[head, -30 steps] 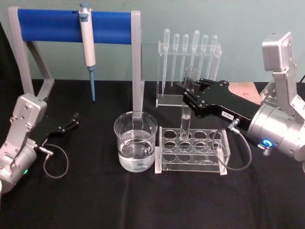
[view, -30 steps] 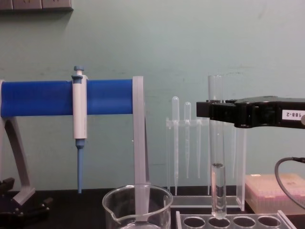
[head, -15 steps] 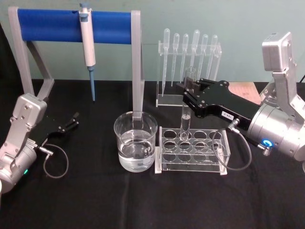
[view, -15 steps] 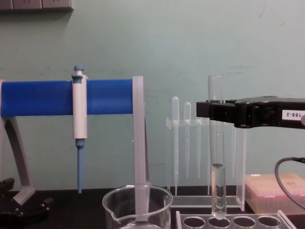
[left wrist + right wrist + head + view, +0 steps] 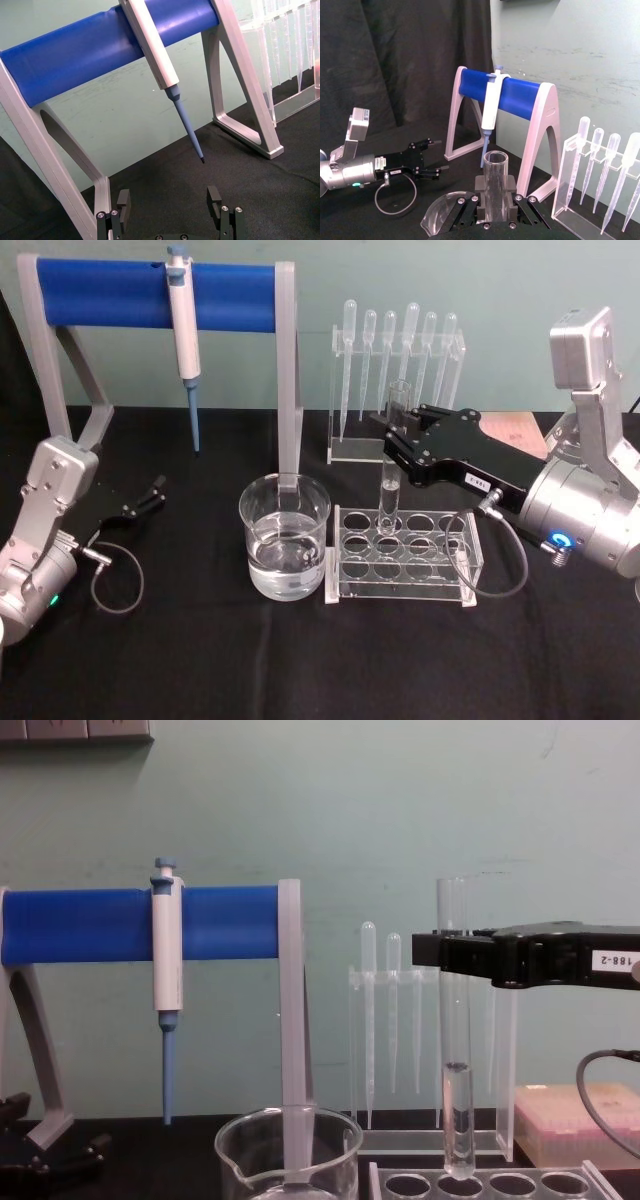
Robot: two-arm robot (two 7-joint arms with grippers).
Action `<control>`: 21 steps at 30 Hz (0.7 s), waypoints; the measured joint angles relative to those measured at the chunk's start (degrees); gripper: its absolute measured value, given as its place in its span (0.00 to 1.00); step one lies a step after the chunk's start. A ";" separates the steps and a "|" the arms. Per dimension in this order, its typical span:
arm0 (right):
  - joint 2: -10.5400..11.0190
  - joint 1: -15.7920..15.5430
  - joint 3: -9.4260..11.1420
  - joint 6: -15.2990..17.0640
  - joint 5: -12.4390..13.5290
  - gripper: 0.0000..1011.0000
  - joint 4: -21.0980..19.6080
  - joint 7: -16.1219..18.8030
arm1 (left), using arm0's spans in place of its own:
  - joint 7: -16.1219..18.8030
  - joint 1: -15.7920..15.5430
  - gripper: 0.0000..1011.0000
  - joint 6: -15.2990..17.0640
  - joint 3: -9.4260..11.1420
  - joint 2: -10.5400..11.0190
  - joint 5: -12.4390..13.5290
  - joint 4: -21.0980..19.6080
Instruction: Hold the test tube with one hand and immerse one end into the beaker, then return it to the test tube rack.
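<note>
- Tube (image 5: 392,465) stands upright over the rack (image 5: 440,585), clamped near its top by the right gripper (image 5: 395,445).
- In the chest view the tube (image 5: 455,1050) has clear liquid in its lower part, and its open rim stands above the gripper (image 5: 450,952).
- Its rounded bottom sits at the mouth of a back-row hole, second from the rack's 9 o'clock end. How far it has entered the hole cannot be told.
- The right gripper reaches in from 3 o'clock, level, with its jaws closed tight on the glass from both sides. In the right wrist view the tube (image 5: 494,185) rises between the black fingers (image 5: 511,202).
- The beaker (image 5: 285,540) stands on the table (image 5: 250,660) at 9 o'clock of the rack, just beside it. It is about half full of clear liquid, and the tube is apart from it.
- The left gripper (image 5: 155,490) is parked low over the table at 9 o'clock of the beaker, well apart from it. Its jaws are spread and hold nothing, as the left wrist view shows (image 5: 170,205).
- A pipette stand (image 5: 395,380) with bulb-topped pipettes is at 12 o'clock of the rack.
- A pipettor (image 5: 183,330) hangs tip down from a blue bar (image 5: 120,295) at 11 o'clock of the beaker.
</note>
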 joint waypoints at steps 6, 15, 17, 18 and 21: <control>0.00 0.00 0.00 0.00 0.00 0.22 0.00 0.00 | 0.00 0.00 0.99 0.00 0.00 0.00 0.00 0.01; 0.00 0.00 0.00 0.00 0.00 0.22 0.00 -0.01 | 0.00 0.00 0.99 0.00 0.00 0.00 0.00 0.01; 0.00 0.00 0.00 0.00 0.00 0.22 0.00 0.00 | 0.00 0.00 0.99 0.00 0.00 0.00 0.00 0.00; 0.00 0.00 0.00 0.00 0.00 0.22 0.00 0.00 | 0.00 0.00 0.99 0.00 0.00 0.00 0.00 0.01; 0.00 0.00 0.00 0.00 0.00 0.22 0.00 -0.01 | 0.00 0.00 0.99 0.00 0.00 0.00 0.00 0.00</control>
